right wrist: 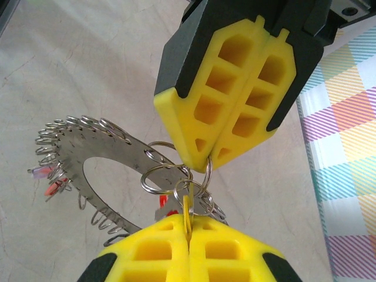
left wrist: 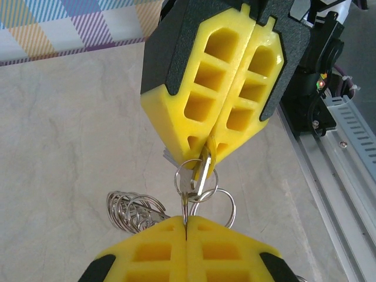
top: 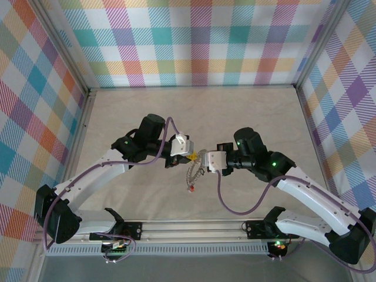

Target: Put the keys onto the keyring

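My two grippers meet tip to tip above the middle of the table. The keyring is a flat silvery metal hoop with several small split rings along its edge; it hangs below the grippers. My left gripper is shut on one of those split rings. My right gripper is shut on a key with a yellow head, whose metal blade pokes among the rings. Red-headed keys hang at the hoop's far side, and one more red head shows near my jaws.
The beige table lies under the hanging hoop. An aluminium rail with the arm bases runs along the near edge. Plaid walls close the back and both sides.
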You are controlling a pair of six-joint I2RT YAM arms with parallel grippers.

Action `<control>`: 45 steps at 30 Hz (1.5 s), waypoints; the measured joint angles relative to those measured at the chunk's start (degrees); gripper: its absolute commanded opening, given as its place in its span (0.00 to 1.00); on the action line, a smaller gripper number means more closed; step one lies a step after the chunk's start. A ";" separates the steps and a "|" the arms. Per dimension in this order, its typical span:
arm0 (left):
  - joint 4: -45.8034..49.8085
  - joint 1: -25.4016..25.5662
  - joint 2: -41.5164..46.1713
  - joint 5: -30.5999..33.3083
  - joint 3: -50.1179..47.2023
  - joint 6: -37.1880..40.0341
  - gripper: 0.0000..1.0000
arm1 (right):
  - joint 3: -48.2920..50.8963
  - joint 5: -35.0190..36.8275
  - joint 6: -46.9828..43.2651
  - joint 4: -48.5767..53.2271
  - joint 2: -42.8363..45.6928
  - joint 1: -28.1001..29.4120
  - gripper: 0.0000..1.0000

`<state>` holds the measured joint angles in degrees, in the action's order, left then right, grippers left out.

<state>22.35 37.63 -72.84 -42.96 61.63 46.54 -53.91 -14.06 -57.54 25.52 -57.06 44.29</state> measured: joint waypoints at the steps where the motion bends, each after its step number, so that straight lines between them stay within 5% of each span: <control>1: -0.02 0.00 0.00 0.00 -0.09 0.22 0.00 | -0.13 0.09 -0.24 0.15 -0.17 0.00 0.00; 45: 0.13 0.00 1.40 -4.52 -2.12 3.85 0.00 | -0.55 -0.96 -1.22 1.92 -0.15 -0.87 0.00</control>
<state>22.48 37.63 -71.44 -47.48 59.51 50.39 -54.46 -15.03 -58.76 27.44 -57.21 43.42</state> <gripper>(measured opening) 0.048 0.051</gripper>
